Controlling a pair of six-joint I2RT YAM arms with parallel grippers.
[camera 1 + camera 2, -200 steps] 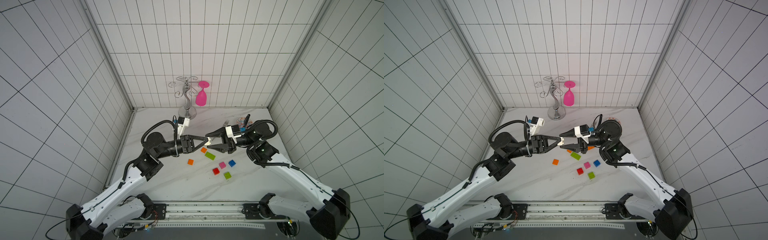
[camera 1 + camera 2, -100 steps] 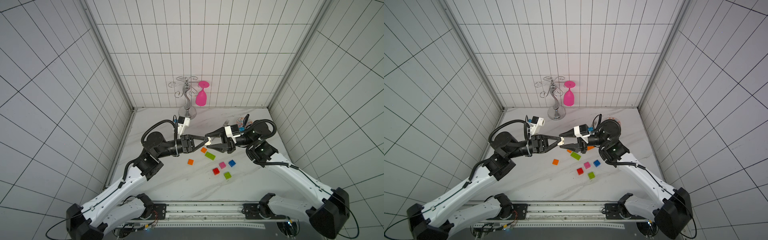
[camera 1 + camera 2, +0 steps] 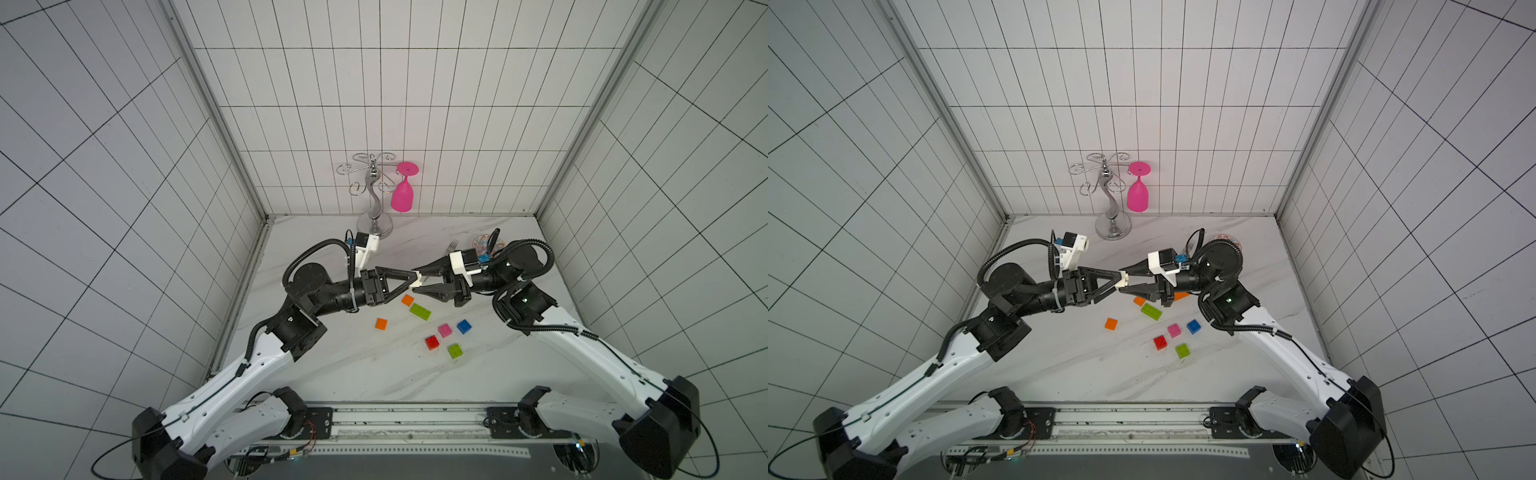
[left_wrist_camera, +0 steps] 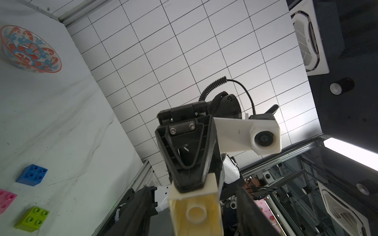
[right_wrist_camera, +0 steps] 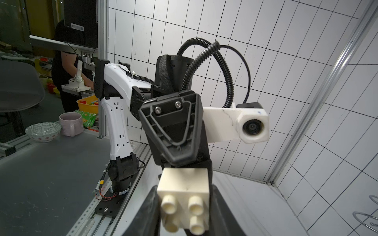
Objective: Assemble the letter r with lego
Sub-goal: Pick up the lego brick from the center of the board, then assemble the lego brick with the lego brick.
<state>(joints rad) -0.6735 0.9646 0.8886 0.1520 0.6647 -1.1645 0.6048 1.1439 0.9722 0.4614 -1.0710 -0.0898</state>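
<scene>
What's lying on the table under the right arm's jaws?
An orange brick peeks out, plus a sliver of another orange piece; the right arm covers the rest of it.

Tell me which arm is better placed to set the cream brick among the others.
Right. The right gripper is shut on the cream brick, fingers against its sides; the left gripper stands open around it. The long green brick appears close below the right gripper, probably a short move.
</scene>
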